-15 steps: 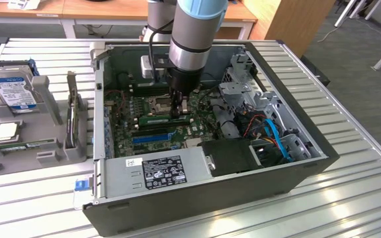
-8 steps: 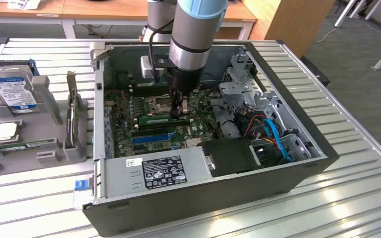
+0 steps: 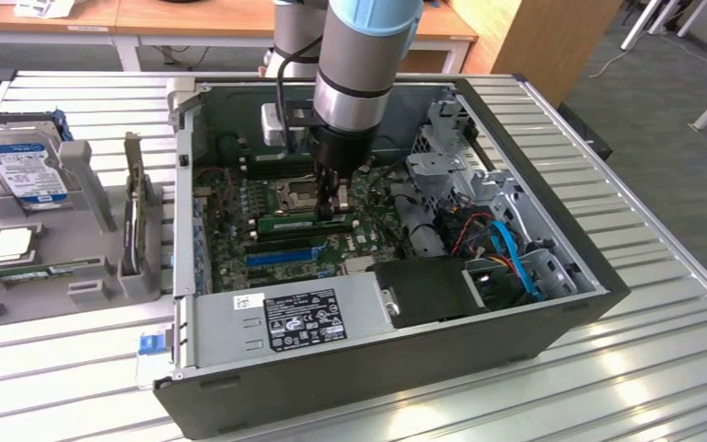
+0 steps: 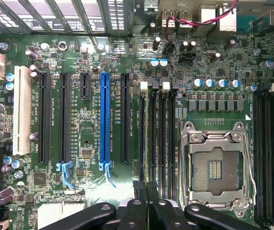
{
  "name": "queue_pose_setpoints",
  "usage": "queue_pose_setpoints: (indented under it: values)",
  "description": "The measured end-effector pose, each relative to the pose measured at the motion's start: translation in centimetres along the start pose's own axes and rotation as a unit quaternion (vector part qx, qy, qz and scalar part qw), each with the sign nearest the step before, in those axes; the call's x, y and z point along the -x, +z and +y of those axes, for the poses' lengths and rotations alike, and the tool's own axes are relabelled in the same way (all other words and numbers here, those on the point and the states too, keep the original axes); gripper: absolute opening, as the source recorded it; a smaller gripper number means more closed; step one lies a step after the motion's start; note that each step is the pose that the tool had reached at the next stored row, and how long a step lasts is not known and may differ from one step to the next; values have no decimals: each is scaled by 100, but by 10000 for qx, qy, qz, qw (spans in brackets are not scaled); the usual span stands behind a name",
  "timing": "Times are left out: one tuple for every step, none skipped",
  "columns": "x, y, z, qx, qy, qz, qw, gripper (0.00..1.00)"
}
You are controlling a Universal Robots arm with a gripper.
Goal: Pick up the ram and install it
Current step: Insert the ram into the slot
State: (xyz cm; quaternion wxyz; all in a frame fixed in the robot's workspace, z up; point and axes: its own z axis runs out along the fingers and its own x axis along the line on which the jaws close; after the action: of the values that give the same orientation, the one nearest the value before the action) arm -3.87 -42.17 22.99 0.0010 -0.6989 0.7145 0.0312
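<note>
Green ram [image 3: 295,222] on edge, lengthwise parallel to memory slots [image 4: 168,139], claw [image 3: 335,208] pinching it

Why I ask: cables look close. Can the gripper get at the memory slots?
Probably yes: the gripper hangs directly over the memory slots; the cables lie well aside of them.

Bright, even light from overhead makes the worktop [image 3: 673,368] slats glare pale. The computer case [image 3: 452,368] interior lies in shadow, and the motherboard [image 4: 86,120] shows a soft sheen.

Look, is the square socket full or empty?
Empty: the socket shows bare contacts inside its metal frame, no chip.
</note>
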Motion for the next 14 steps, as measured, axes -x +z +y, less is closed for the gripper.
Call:
queue_pose_setpoints:
  values:
    - [0, 0, 0, 0, -2, 0, 10000, 12]
    - [0, 0, 0, 0, -4, 0, 10000, 12]
    - [0, 0, 0, 0, -6, 0, 10000, 12]
    - [0, 0, 0, 0, -9, 0, 10000, 12]
    - [0, 0, 0, 0, -11, 0, 10000, 12]
    - [0, 0, 0, 1, -14, 0, 10000, 12]
    - [0, 0, 0, 1, -17, 1, 10000, 12]
    - [0, 0, 0, 1, -20, 1, 10000, 12]
    - [0, 0, 0, 1, -22, 1, 10000, 12]
    - [0, 0, 0, 1, -26, 1, 10000, 12]
    - [0, 0, 0, 1, -29, 1, 10000, 12]
    - [0, 0, 0, 1, -33, 1, 10000, 12]
    - [0, 0, 0, 2, -37, 2, 10000, 12]
    - [0, 0, 0, 2, -41, 2, 10000, 12]
